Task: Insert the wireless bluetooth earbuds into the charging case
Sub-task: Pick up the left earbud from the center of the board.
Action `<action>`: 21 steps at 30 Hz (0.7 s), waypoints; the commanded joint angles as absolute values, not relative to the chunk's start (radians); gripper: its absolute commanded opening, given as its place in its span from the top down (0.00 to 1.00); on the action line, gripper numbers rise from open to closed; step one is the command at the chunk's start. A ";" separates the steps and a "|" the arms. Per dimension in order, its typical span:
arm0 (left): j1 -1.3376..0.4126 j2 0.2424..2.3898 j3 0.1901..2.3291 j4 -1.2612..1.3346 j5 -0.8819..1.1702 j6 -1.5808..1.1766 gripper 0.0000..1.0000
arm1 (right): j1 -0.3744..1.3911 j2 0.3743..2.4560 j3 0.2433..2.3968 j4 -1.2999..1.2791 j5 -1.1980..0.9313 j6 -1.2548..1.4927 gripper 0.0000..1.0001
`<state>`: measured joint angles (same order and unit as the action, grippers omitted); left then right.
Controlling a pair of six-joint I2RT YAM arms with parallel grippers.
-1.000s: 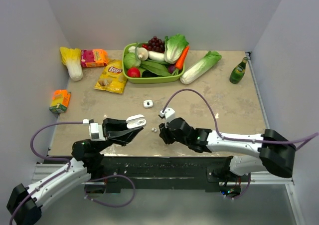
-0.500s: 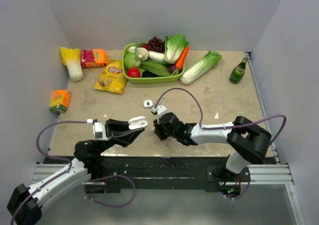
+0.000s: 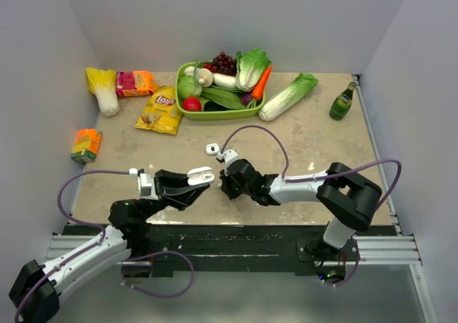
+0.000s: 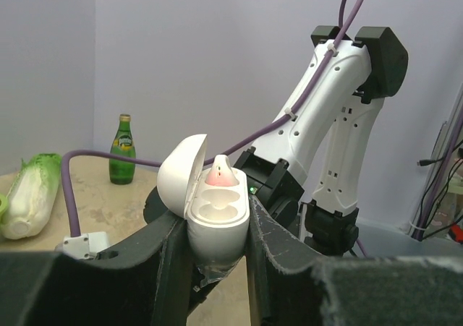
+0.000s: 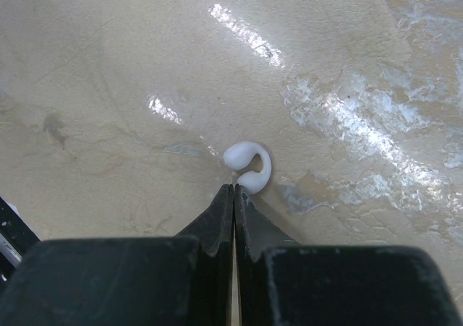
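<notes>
My left gripper is shut on the white charging case, held upright above the table's near edge with its lid open. One earbud, glowing pink, sits in the far slot; the near slot is empty. In the top view the case hangs just left of my right gripper. A hook-shaped white earbud lies on the table. My right gripper is shut with nothing between its fingers, its tips on the table against the earbud's near end.
A second small white case lies behind the right gripper. Further back are a green basket of vegetables, a chip bag, a cabbage and a green bottle. An orange box stands at the left edge.
My right gripper has slid left and forward over the earbud's spot and closed its jaws. The left gripper, still holding the case, has shifted slightly right.
</notes>
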<state>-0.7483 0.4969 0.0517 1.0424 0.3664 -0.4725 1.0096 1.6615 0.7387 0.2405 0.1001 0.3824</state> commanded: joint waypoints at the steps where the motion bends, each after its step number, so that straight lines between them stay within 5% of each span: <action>1: -0.750 0.515 0.038 1.127 0.383 -0.495 1.00 | 0.973 1.677 0.762 0.265 0.118 0.374 1.00; 9: -0.750 0.512 0.038 1.114 0.382 -0.488 1.00 | 0.943 1.694 0.798 0.215 0.164 0.345 0.99; 15: -0.749 0.528 0.038 1.123 0.388 -0.486 1.00 | 0.942 1.657 0.792 0.181 0.212 0.325 0.64; 21: -0.749 0.540 0.037 1.138 0.394 -0.491 1.00 | 0.943 1.605 0.762 0.225 0.169 0.328 0.69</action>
